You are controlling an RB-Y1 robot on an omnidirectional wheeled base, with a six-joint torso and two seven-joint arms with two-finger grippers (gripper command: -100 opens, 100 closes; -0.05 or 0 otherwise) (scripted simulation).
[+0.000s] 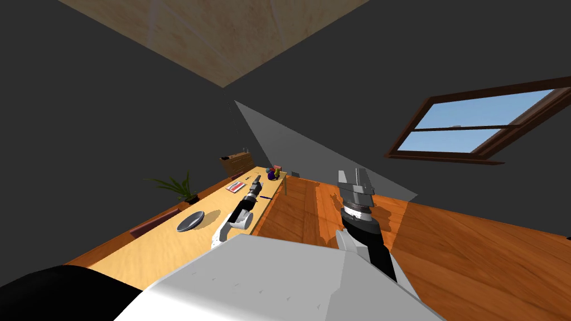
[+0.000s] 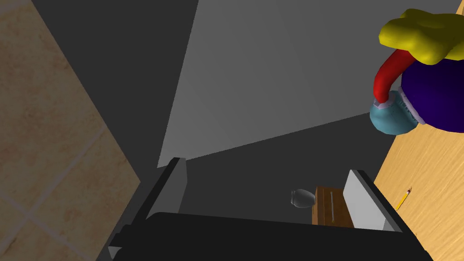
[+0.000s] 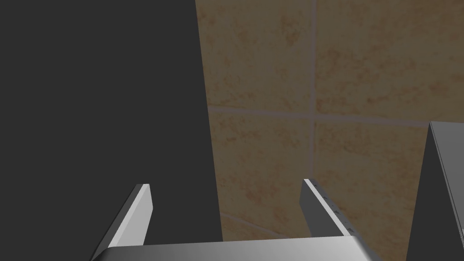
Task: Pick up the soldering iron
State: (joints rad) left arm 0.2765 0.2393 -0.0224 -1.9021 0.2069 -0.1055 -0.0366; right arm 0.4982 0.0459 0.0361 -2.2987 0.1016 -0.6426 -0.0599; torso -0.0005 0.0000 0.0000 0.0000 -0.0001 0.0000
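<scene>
Dark grey walls close the room, with a wood-framed window (image 1: 474,125) on my right and an orange-brown plank floor (image 1: 474,251) beneath it. Along my left runs a long desk (image 1: 150,251) of pale, smooth wood. Past its far end stands a small brown wooden cabinet (image 1: 237,161), and a leafy green plant (image 1: 177,186) rises beyond its outer long edge.

On the desk lie a round grey dish (image 1: 191,220), a flat red and white card (image 1: 236,186), and at the far end a rounded toy (image 2: 426,77) in purple, yellow, red and teal. A thin yellow pencil (image 2: 403,198) lies near the toy.

My left tool (image 1: 256,181) reaches out over the desk, its blades spread wide with nothing between them. I take the thin dark blue stick to be the soldering iron (image 1: 265,197). It lies on the desk near the floor-side edge, just beside my left forearm and short of the tool's tips.

My right tool (image 1: 355,179) hangs raised over the floor, its blades also apart and empty.
</scene>
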